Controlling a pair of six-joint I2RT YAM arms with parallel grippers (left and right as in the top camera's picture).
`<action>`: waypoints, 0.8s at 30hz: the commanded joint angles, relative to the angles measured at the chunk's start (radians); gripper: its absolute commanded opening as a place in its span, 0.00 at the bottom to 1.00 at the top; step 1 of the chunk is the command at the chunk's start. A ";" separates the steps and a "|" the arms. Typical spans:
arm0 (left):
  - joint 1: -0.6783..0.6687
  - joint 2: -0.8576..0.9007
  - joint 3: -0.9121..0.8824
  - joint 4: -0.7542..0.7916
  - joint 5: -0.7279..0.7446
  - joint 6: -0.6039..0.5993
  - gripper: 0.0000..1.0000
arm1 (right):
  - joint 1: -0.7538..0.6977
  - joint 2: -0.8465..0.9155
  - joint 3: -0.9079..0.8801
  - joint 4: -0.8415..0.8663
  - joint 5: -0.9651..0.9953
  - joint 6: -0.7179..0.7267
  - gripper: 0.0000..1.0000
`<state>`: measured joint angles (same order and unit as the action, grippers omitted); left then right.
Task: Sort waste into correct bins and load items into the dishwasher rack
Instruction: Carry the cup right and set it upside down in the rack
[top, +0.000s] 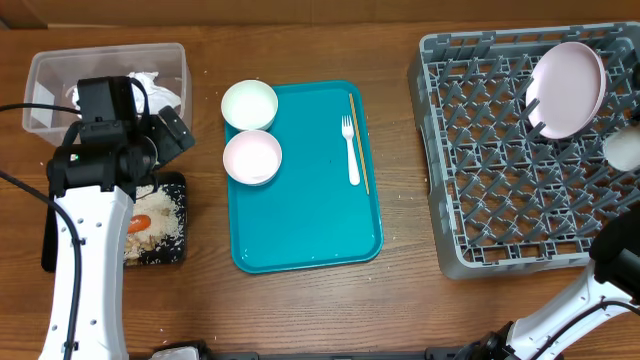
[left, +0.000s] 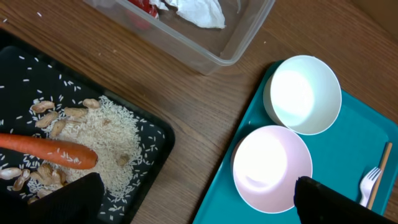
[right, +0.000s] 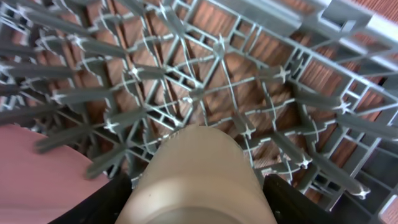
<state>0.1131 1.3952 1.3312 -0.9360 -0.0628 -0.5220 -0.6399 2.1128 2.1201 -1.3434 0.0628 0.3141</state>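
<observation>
The black tray holds an orange carrot, nut bits and rice. The clear tub holds white and red scraps. A white bowl, a pink bowl and a white fork lie on the teal tray. My left gripper is open and empty above the gap between the black tray and the nearer bowl. The pink plate stands in the grey rack. My right gripper is shut on the white cup above the rack.
A thin wooden stick lies beside the fork on the teal tray. A few rice grains are scattered on the wood table. The plate's edge shows at the left in the right wrist view.
</observation>
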 joint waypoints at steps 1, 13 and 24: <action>0.003 0.002 0.007 0.000 0.004 -0.010 1.00 | 0.001 -0.018 -0.008 0.008 0.005 0.005 0.72; 0.002 0.002 0.007 0.001 0.004 -0.010 1.00 | 0.002 -0.049 0.080 -0.082 -0.089 0.005 0.89; 0.003 0.002 0.007 0.000 0.004 -0.010 1.00 | 0.462 -0.319 0.156 -0.108 -0.326 -0.032 0.84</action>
<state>0.1131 1.3952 1.3312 -0.9360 -0.0628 -0.5220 -0.3271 1.7981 2.2684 -1.4567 -0.2173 0.3099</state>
